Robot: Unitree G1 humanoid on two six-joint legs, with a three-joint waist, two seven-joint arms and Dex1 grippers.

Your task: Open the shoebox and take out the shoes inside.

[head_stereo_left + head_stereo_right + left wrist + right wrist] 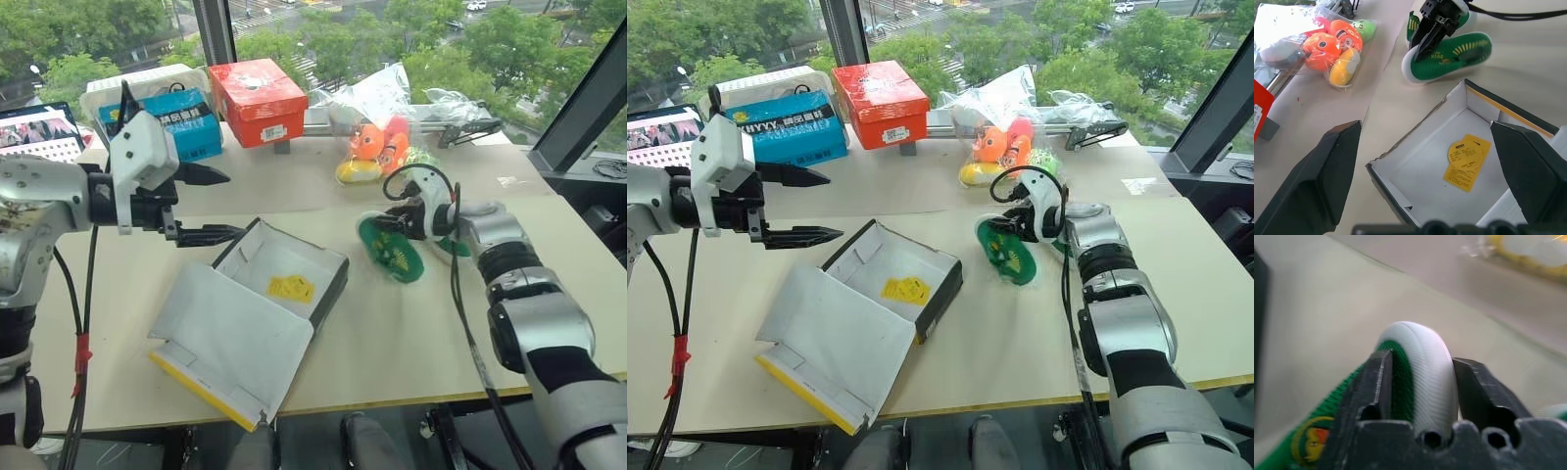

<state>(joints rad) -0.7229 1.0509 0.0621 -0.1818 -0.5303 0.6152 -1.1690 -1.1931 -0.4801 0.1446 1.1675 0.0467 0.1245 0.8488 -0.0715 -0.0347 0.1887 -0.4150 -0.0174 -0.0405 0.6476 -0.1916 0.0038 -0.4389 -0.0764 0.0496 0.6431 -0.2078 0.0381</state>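
The shoebox lies open at the table's middle, its lid folded down toward the front edge with the white inside up. Only a yellow tag rests in its tray. Right of the box a green shoe stands on its edge on the table. My right gripper has its fingers on either side of that shoe's heel rim. A second green shoe lies just behind that gripper. My left gripper hovers open above the box's far left corner, holding nothing.
A bag of orange and yellow plush toys lies behind the shoes. A red-orange box, a blue box and a metal bar line the far edge by the window. A screen sits far left.
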